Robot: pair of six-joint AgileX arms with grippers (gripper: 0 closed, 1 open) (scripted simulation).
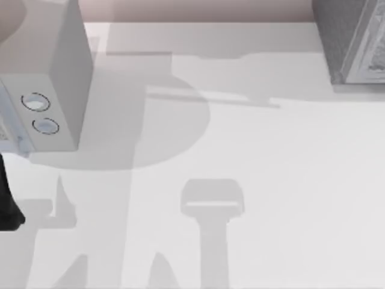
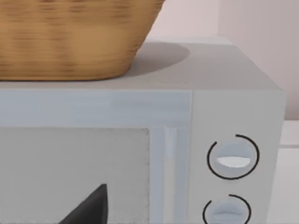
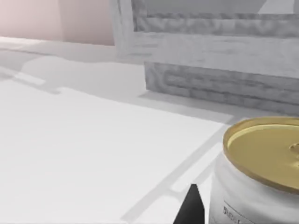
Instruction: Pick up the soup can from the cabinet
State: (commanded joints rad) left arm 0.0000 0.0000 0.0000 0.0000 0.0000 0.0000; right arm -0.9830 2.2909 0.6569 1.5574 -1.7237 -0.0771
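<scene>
The big cabinet (image 1: pixel 355 42) stands at the far right corner of the table (image 1: pixel 271 180), and the pale box with two dials (image 1: pixel 45 78) stands far off at the left, where my left arm (image 1: pixel 7 198) waits. The soup can (image 3: pixel 261 177) stands upright on the table, out in front of the cabinet. It is just beside my right finger (image 3: pixel 191 207), so my right arm is nearer, but I cannot tell how wide those fingers are.

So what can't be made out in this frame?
- Soup can: cut off by the right wrist view's edge; label unreadable.
- Right gripper: one dark fingertip shows beside the can, so grip is unclear.
- Cabinet: cropped at the top view's right corner.
- Basket on the microwave: contents above the frame.
</scene>
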